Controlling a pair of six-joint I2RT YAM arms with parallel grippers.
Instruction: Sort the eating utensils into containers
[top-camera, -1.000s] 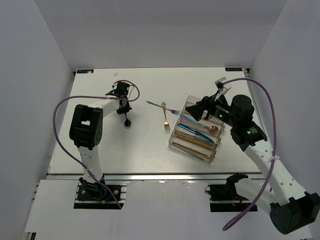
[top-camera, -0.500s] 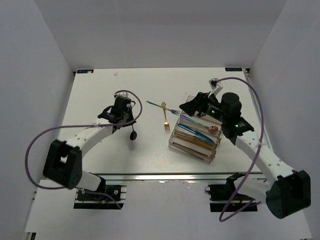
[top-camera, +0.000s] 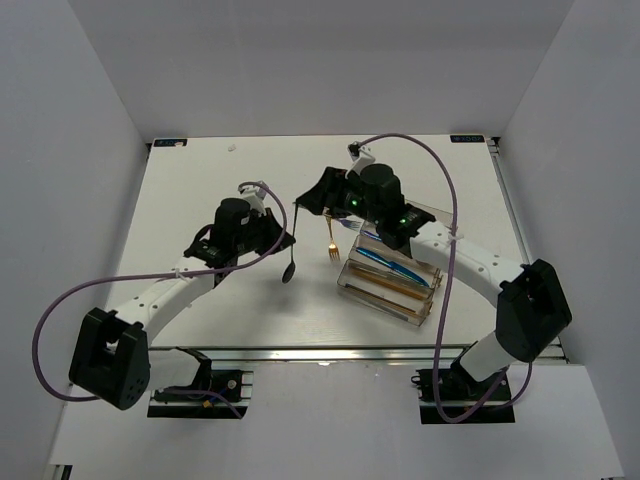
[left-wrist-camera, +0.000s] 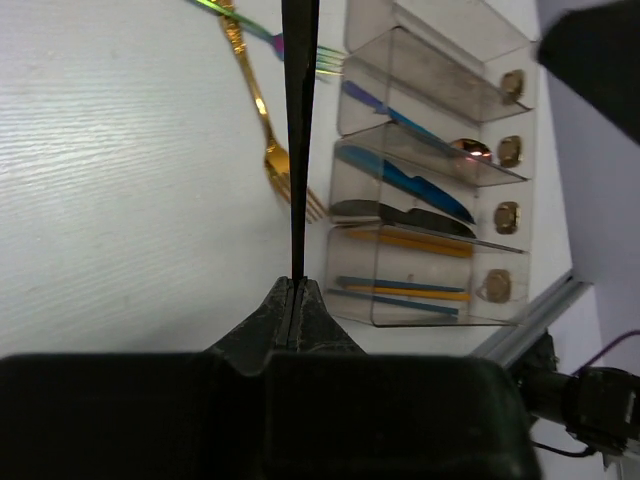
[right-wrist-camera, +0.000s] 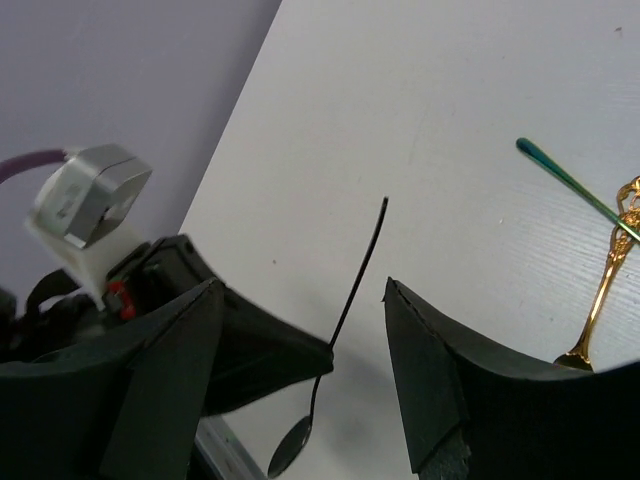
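Observation:
My left gripper (top-camera: 283, 238) is shut on the black spoon (top-camera: 291, 250) and holds it off the table, bowl down. In the left wrist view its handle (left-wrist-camera: 297, 150) rises straight from the shut jaws (left-wrist-camera: 297, 285). My right gripper (top-camera: 310, 200) is open; in the right wrist view (right-wrist-camera: 300, 300) its jaws stand on either side of the spoon's handle (right-wrist-camera: 355, 270) without touching it. The gold fork (top-camera: 330, 238) and the iridescent fork (left-wrist-camera: 250, 22) lie on the table left of the clear organizer tray (top-camera: 420, 308). The tray holds the blue knife (left-wrist-camera: 400, 180), the black knife (left-wrist-camera: 395, 212), the purple-handled spoon (left-wrist-camera: 470, 148) and chopsticks (left-wrist-camera: 400, 293).
Both arms meet over the table's middle, just left of the tray. Purple cables loop from each arm. Grey walls enclose the white table (top-camera: 200, 190) on three sides. The tray's compartment nearest the back (left-wrist-camera: 440, 40) looks empty.
My left arm has carried the black spoon rightward toward the tray. My right arm has swung left from above the tray, and its open jaws now flank the spoon's handle.

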